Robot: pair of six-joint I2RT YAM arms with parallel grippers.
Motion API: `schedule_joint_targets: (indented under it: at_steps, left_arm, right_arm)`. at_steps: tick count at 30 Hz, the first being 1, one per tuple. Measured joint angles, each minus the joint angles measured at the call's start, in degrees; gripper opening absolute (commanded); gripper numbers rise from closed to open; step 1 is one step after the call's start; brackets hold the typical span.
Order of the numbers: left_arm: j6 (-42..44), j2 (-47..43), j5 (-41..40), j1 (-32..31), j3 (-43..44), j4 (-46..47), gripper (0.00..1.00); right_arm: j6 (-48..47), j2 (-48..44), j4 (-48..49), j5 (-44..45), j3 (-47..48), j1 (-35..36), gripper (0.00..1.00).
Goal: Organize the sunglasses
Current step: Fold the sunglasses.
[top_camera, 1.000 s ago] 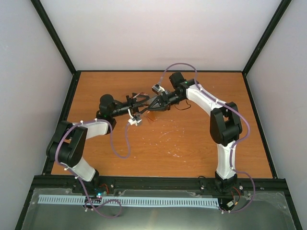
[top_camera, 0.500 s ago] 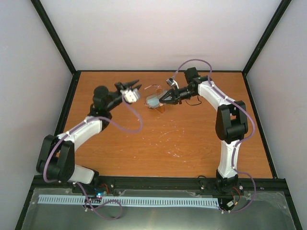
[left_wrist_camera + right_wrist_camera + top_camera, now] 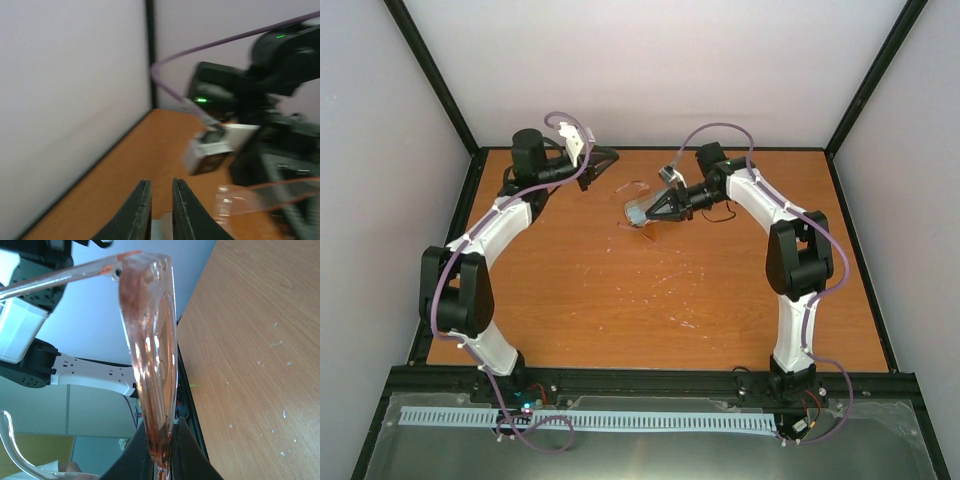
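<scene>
Sunglasses (image 3: 152,365) hang pinched at one lens in the right fingers (image 3: 189,456); left fingers (image 3: 135,216) nearly pressed together.

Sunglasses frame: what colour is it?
The sunglasses are translucent amber-orange, seen best in the right wrist view.

The left arm (image 3: 505,222) and right arm (image 3: 757,200) had white shells, black joints and looping purple cables (image 3: 715,130); the left gripper (image 3: 161,183) was black.

No legible text, label, brand, number or sign anywhere in any view.
</scene>
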Motion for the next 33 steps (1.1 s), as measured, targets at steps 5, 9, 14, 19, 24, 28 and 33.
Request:
schedule_joint_targets:
  at_steps: [5,9,14,19,24,28,33]
  left_arm:
    - [-10.14,1.29,11.32,-0.42,0.00,0.00,0.15]
    - [-12.26,1.31,14.45,-0.96,0.04,-0.17,0.15]
    - [-12.52,1.31,16.24,-2.03,0.09,-1.62,0.15]
    - [-11.06,1.29,16.41,-5.09,0.09,-4.87,0.15]
    - [-7.58,1.31,16.13,-7.41,-0.37,-8.76,0.15]
    - [-3.78,1.46,14.91,-7.69,-0.92,-12.31,0.19]
    - [-1.70,1.46,11.54,-7.34,-0.94,-13.53,0.34]
  right_arm:
    - [1.62,1.31,1.68,-0.22,4.11,0.04,0.03]
    - [2.38,3.41,2.12,-0.22,6.88,0.26,0.03]
    - [2.84,5.84,2.14,0.17,8.57,1.01,0.03]
    - [5.35,6.43,3.78,0.52,10.25,1.31,0.03]
    - [8.55,6.45,6.40,0.07,14.69,1.31,0.03]
    - [9.49,6.40,8.07,-0.37,16.68,1.29,0.03]
    - [7.54,6.40,5.90,1.07,15.26,0.96,0.03]
